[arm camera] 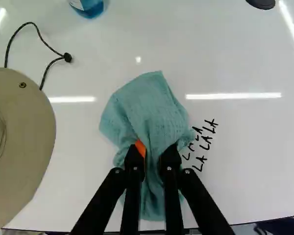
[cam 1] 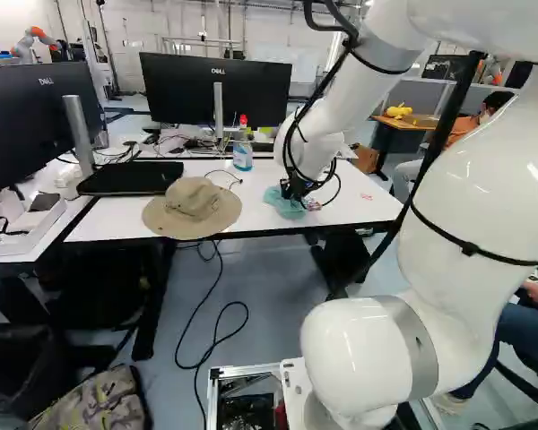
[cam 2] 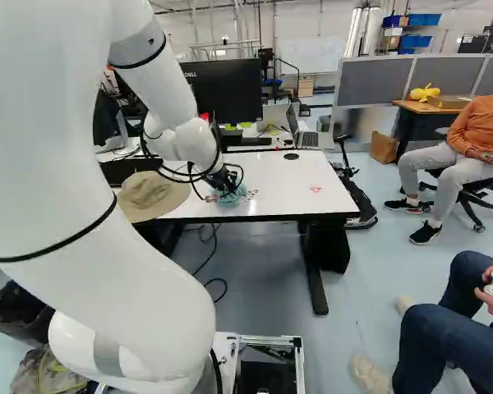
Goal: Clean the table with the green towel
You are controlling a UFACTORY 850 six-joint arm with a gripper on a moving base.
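The claw is clenched on the green towel, which lies on the white tabletop. In the wrist view, the claw has cloth bunched up between its two black fingers, and an orange pad shows against it.

Beyond the towel and to its left stands an upright spray bottle with a red top and blue liquid inside. Well apart from the towel, on the floor to its left and nearer the base, is an open black bin; what it holds is too dark to tell. Nearer the base than the towel, a metal-framed box has dark parts in it. Far beyond the towel and to its right, a cardboard box sits on a wooden desk, its contents hidden, with a yellow object next to it.

The towel is a pale blue-green, with a fine weave and soft creases. It is crumpled, fanning out ahead of the fingers, with a narrower tail running back under them. Black handwriting sits just right of the towel, its nearest letters right at the cloth's edge. A tan brimmed hat lies left of the towel, not touching it.
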